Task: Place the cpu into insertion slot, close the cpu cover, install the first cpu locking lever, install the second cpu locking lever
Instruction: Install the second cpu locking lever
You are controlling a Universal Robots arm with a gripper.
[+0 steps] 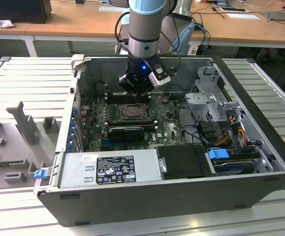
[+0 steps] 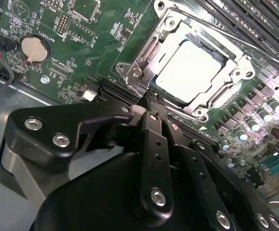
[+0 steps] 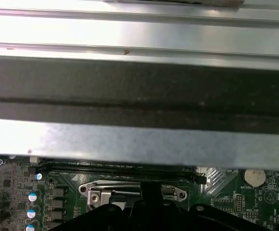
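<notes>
Gripper (image 2: 151,103): fingers pressed together, holding nothing, tips at the socket's edge.
Cpu (image 2: 190,70): seated in the insertion slot (image 2: 144,60), just beyond the fingertips.

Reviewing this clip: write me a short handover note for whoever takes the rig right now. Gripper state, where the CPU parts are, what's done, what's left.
Gripper: fingers closed together, holding nothing, tips just beside the socket's edge in the second wrist view; in the exterior view it hangs above the motherboard inside the open computer case.
The cpu: seated flat in the insertion slot, pale face up.
The cpu cover: down over the socket, framing the chip through its window.
Done: chip placed, cover closed.
Left: the two locking levers; whether either is latched cannot be judged from these views.
</notes>
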